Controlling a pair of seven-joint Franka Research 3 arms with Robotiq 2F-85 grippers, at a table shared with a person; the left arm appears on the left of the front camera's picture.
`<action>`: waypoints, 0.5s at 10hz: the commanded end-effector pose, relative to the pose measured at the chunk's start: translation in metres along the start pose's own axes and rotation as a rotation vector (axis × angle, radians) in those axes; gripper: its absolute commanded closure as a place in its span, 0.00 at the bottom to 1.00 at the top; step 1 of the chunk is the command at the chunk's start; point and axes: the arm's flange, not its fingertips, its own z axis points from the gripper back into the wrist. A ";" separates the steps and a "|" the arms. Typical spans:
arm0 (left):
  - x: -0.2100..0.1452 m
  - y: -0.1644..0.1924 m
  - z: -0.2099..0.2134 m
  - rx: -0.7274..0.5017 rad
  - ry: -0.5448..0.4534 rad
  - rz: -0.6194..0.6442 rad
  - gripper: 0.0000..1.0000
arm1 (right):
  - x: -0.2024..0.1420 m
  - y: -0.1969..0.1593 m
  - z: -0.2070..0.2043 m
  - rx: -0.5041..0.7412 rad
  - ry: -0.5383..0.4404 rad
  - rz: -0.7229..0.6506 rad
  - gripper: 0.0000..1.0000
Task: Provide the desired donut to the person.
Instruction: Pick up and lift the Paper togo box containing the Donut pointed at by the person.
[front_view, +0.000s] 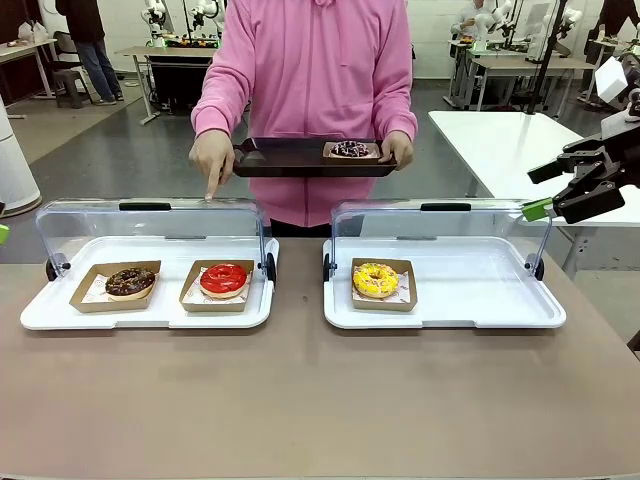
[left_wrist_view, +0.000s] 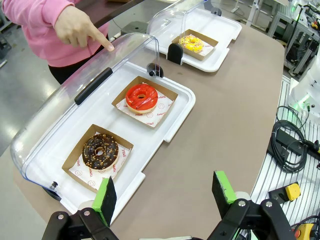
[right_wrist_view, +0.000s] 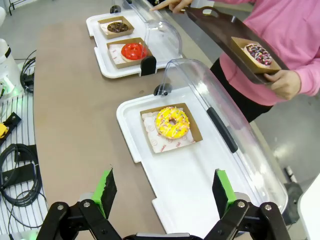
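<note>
The person (front_view: 310, 70) in a pink hoodie holds a dark tray (front_view: 285, 160) bearing a sprinkled chocolate donut (front_view: 350, 149) in a card box. Their other hand (front_view: 212, 160) points a finger down at the open clear lid above the red donut (front_view: 223, 279) (left_wrist_view: 141, 96). Beside the red one in the left case (front_view: 150, 318) lies a nut-topped chocolate donut (front_view: 130, 282). A yellow donut (front_view: 376, 280) (right_wrist_view: 172, 122) sits in the right case (front_view: 480, 300). My left gripper (left_wrist_view: 164, 189) hovers open near the left case's end. My right gripper (right_wrist_view: 164, 184) (front_view: 540, 190) hangs open above the right case's end.
Both cases have their clear lids (front_view: 150, 225) tipped up toward the person. Bare brown tabletop (front_view: 320, 400) stretches in front of the cases. Cables and a yellow button box (left_wrist_view: 292, 191) lie off the table's side. A white table (front_view: 500, 140) stands at the back right.
</note>
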 end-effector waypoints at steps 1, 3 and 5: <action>-0.002 0.002 0.001 -0.010 -0.017 -0.016 0.00 | -0.001 0.000 -0.001 0.009 -0.002 0.002 0.00; 0.000 0.000 0.000 0.000 0.000 0.000 0.00 | -0.001 0.000 -0.001 0.009 -0.002 0.002 0.00; 0.041 -0.029 -0.050 0.034 0.107 -0.147 0.00 | -0.001 0.000 -0.001 0.009 -0.002 0.002 0.00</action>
